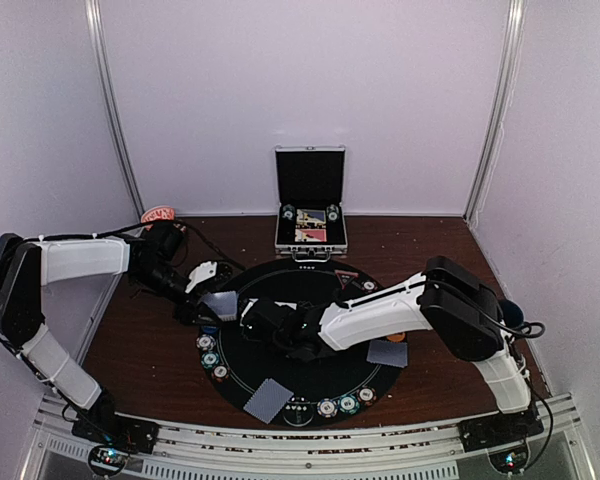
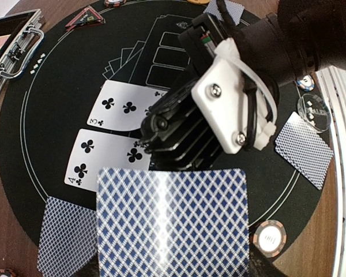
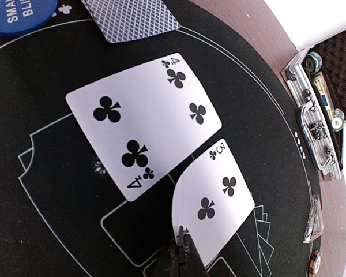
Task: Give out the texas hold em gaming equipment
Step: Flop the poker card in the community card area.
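- Where's the three of clubs [image 3: 213, 196]?
- On the black mat [image 3: 57, 190], beside the four [image 3: 141, 124]. The right fingers [image 3: 181, 257] pinch its corner. Lay it flat, then let go.
- And the left fingers [image 1: 210, 290]?
- Gripping a face-down card [image 2: 170, 222].

The four of clubs [image 3: 144, 124] carries a "4" at its corners, the three of clubs [image 3: 213, 199] a "3". The blue button disc [image 3: 23, 14] reads "SMA" over "BLI", cut off.

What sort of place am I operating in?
Probably a white-walled test booth staged for poker: round black card mat, striped chips along its edge, open silver case at the back.
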Motion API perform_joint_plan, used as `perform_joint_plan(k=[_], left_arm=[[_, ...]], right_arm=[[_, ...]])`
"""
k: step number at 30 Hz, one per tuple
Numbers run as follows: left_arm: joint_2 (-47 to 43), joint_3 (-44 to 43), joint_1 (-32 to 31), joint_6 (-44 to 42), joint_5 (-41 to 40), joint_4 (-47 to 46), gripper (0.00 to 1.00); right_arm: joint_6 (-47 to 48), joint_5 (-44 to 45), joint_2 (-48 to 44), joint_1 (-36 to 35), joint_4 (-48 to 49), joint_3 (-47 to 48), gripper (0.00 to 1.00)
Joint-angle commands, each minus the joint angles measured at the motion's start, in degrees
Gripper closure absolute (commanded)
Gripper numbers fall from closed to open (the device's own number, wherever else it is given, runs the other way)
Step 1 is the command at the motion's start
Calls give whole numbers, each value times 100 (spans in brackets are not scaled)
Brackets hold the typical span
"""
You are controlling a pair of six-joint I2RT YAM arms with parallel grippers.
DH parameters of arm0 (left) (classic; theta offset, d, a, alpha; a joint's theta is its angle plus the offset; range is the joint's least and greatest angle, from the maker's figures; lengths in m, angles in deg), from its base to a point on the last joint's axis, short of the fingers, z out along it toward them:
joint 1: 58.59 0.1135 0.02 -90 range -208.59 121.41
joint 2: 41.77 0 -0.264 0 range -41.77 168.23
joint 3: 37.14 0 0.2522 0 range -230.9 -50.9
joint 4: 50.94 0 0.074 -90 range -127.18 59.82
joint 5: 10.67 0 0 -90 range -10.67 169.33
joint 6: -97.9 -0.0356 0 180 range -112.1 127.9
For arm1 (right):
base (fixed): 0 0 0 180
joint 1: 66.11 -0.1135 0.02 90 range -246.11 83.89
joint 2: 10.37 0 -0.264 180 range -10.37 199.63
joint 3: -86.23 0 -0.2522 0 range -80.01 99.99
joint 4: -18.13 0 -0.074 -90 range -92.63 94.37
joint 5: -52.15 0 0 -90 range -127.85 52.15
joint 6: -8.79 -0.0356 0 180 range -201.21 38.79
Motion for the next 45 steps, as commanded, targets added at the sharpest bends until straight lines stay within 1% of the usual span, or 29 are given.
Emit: perform_joint_plan(k=[1, 5, 15, 32, 39, 42, 45], left_arm=[[-50, -99, 19, -34, 137, -163, 40], [-53, -107, 19, -36, 137, -163, 40], [-61, -102, 20, -34, 146, -163, 40], [-63, -101, 23, -38, 146, -163, 40], [-60, -100, 19, -33, 146, -163, 40], [-57, -107, 19, -36, 146, -163, 40], [-60, -99, 20, -33, 146, -163, 40]], right_arm=[[113, 41, 142, -67, -10, 200, 98], [159, 61, 147, -77, -7, 192, 97], [354, 113, 138, -139, 101, 105, 97], [756, 295, 137, -248, 462, -116, 98], [809, 296, 175, -283, 470, -112, 99], [785, 305, 179, -292, 443, -112, 98], [765, 306, 177, -292, 417, -106, 94]])
